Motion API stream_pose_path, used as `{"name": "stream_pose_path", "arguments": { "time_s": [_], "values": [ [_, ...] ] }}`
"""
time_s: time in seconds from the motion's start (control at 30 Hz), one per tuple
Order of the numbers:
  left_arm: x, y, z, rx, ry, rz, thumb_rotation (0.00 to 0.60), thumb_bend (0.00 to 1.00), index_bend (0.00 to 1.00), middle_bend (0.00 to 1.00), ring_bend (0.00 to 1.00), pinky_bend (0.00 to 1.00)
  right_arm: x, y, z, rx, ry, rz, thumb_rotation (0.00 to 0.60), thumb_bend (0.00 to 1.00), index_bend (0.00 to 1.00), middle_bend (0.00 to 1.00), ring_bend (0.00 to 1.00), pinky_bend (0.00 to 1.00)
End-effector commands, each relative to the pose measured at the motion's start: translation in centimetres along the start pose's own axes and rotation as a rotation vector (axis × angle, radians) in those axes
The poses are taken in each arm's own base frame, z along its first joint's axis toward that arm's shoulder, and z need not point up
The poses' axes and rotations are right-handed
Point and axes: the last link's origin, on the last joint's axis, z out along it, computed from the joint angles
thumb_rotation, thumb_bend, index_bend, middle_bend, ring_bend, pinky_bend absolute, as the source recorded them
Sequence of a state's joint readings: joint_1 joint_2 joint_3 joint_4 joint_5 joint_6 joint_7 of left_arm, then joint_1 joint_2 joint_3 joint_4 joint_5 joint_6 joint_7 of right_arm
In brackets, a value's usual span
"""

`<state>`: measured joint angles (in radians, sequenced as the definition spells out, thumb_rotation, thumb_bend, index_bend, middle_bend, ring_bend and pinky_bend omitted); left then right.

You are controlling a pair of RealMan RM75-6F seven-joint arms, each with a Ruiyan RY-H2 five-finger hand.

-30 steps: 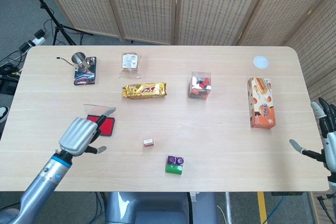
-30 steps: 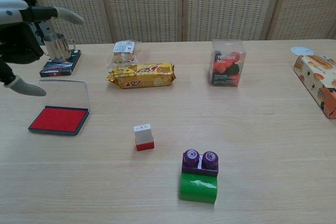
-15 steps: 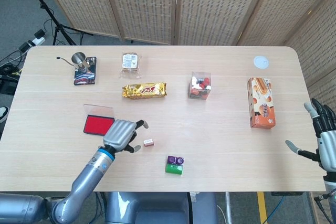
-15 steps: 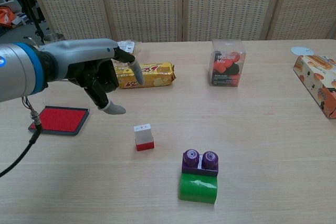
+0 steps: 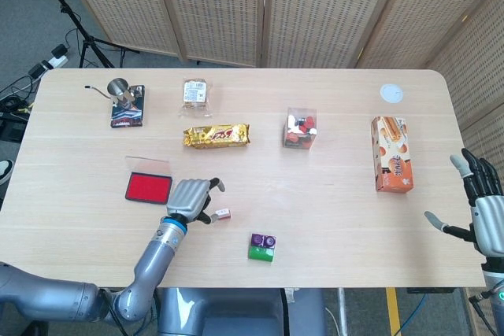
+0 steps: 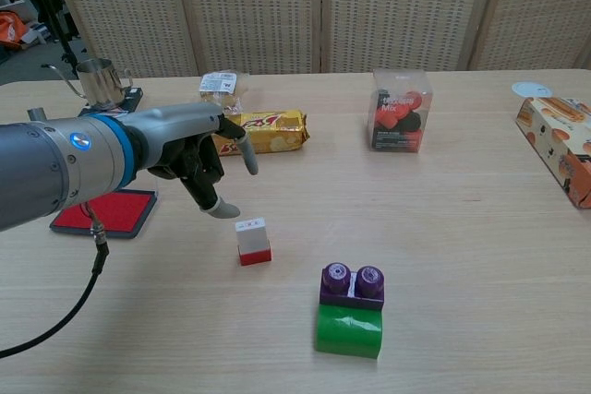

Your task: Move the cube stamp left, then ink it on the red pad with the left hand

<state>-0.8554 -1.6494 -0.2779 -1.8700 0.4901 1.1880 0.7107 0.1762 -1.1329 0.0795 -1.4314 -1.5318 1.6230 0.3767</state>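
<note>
one cube stamp point(image 6: 252, 241) stands lower centre, untouched; left hand point(image 6: 199, 160) hovers just upper left, fingers apart and empty. lower squarely over it, pinching the white sides before shifting toward the red pad point(image 6: 102, 212).

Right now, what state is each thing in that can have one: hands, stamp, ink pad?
left hand: fingers apart, holding nothing, just left of the stamp
right hand: fingers apart, off the table's right edge
cube stamp: upright on the table, not held
red pad: lid open, red ink exposed
</note>
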Motion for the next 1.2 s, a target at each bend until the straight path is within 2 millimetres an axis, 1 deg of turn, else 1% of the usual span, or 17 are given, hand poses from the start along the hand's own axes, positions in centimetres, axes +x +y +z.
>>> {"name": "stream_pose_path", "arguments": {
  "time_s": [0.03,0.27,0.53,0.83,1.03,1.2],
  "values": [
    [-0.6,-0.1,0.2,0.009,-0.009,-0.011,0.600,0.22,0.40,0.99,1.00,1.00,0.0,0.0,0.0,0.000,-0.005,-0.001,0.600,0.00,0.00,0.00,0.00,0.00],
    [-2.3,0.1,0.6,0.058,-0.021,-0.046,0.600,0.22,0.42,0.99,1.00,1.00,-0.1,0.0,-0.1,-0.003,-0.013,-0.007,0.600,0.00,0.00,0.00,0.00,0.00],
    [-3.5,0.3,1.0,0.108,-0.025,-0.070,0.600,0.23,0.43,0.99,1.00,1.00,-0.1,0.0,-0.1,-0.002,-0.022,-0.006,0.600,0.00,0.00,0.00,0.00,0.00],
    [-3.7,0.5,1.4,0.124,-0.038,-0.089,0.600,0.24,0.46,0.99,1.00,1.00,-0.1,0.0,-0.1,-0.005,-0.029,-0.003,0.600,0.00,0.00,0.00,0.00,0.00],
    [-4.1,0.5,1.5,0.140,-0.035,-0.085,0.600,0.27,0.47,0.99,1.00,1.00,-0.2,-0.1,-0.1,-0.004,-0.035,-0.003,0.600,0.00,0.00,0.00,0.00,0.00],
    [-4.1,0.5,1.6,0.151,-0.020,-0.087,0.600,0.32,0.48,0.99,1.00,1.00,-0.2,0.0,-0.1,-0.007,-0.037,-0.002,0.600,0.00,0.00,0.00,0.00,0.00]
  ]
}}
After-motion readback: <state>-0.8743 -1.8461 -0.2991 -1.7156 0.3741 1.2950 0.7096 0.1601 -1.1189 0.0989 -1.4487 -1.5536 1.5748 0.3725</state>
